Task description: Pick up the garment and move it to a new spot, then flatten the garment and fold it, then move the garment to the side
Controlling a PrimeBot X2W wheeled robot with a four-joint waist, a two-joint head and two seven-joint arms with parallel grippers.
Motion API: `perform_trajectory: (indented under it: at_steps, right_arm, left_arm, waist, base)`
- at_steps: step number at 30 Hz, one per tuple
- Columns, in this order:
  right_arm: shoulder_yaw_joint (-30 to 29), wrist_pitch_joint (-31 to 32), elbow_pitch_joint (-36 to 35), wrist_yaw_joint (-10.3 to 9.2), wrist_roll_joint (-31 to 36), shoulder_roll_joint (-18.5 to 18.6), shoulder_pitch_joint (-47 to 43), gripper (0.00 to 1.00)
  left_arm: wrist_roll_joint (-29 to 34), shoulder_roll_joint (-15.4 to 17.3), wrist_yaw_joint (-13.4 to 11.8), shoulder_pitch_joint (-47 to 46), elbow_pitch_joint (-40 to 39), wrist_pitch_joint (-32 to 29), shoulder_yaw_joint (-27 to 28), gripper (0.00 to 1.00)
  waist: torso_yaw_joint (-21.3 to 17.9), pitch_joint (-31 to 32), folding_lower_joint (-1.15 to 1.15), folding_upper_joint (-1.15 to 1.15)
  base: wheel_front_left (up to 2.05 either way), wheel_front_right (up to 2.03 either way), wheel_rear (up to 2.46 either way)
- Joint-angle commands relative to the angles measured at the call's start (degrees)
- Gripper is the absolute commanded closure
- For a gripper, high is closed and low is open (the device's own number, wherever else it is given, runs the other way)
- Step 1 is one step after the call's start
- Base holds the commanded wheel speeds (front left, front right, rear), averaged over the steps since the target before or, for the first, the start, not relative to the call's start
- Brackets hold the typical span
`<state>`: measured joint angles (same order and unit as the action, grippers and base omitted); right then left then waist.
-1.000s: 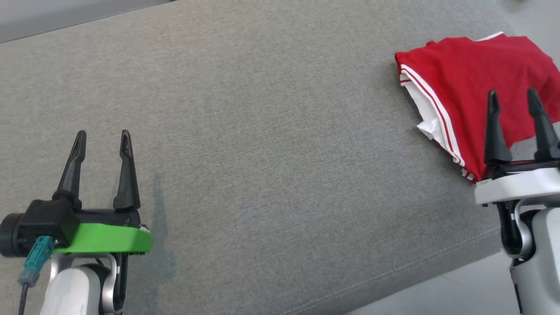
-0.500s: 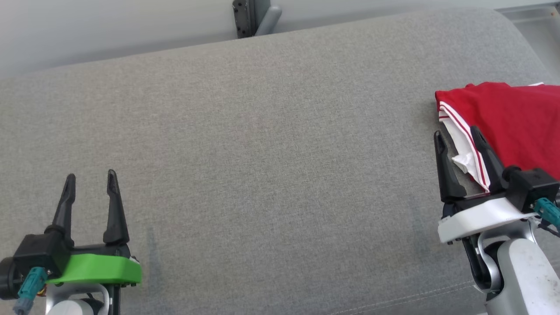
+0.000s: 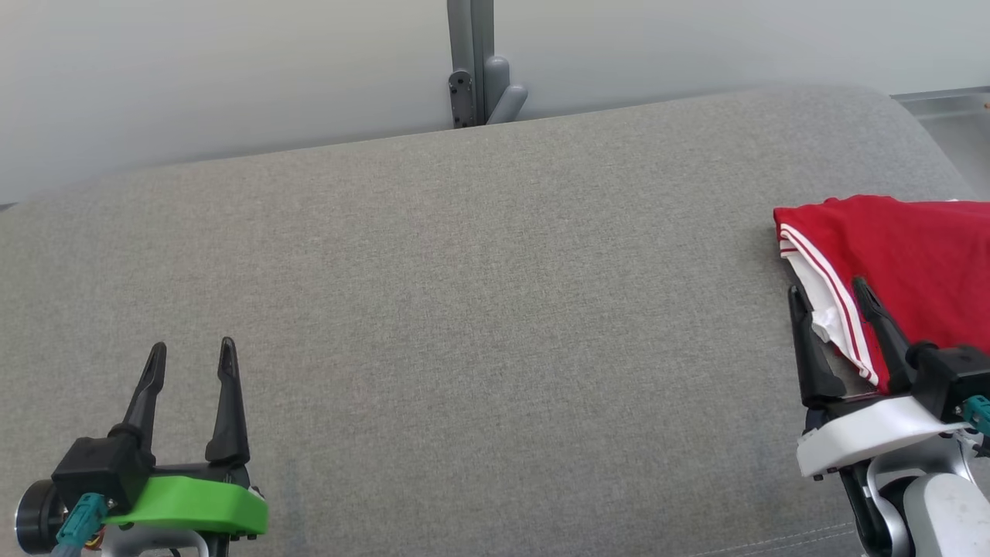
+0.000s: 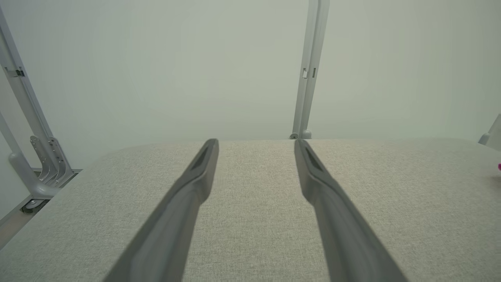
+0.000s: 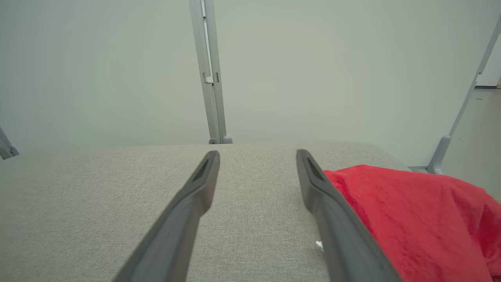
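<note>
My left pincer [image 3: 192,344] and right pincer [image 3: 827,287] both gape empty; the red garment [image 3: 913,247] lies just beside my right one on the grey cushion [image 3: 495,309].

Red garment [image 3: 913,247], folded into a compact, slightly rumpled bundle. White trim with thin red stripes along the left edge, a white layer peeking out from beneath it there. Lying at the far right of the grey fabric-covered desk [image 3: 479,294], cut off by the head view's right edge.
</note>
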<state>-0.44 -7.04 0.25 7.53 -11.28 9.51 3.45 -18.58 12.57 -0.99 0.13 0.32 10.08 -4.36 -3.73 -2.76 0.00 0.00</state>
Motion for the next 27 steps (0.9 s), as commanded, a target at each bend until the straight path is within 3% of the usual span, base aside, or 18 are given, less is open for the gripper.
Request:
perform_trajectory:
  at_steps: [1,27]
  right_arm:
    - [-0.42,0.26,-0.62,-0.1,0.48,-0.13,-0.94,0.0]
    - [-1.62,0.96,-2.52,-0.1,0.62,-1.32,-1.96,0.0]
  left_arm:
    - [-0.47,0.42,0.21,0.87,-0.05,-0.08,-0.05,0.0]
    - [-1.4,1.32,-0.84,0.9,-0.53,-0.72,-0.64,0.0]
  waist:
    - [-0.18,0.41,0.0,0.0]
    - [-0.23,0.44,0.0,0.0]
  base:
    - [0.0,0.0,0.0]
    - [0.0,0.0,0.0]
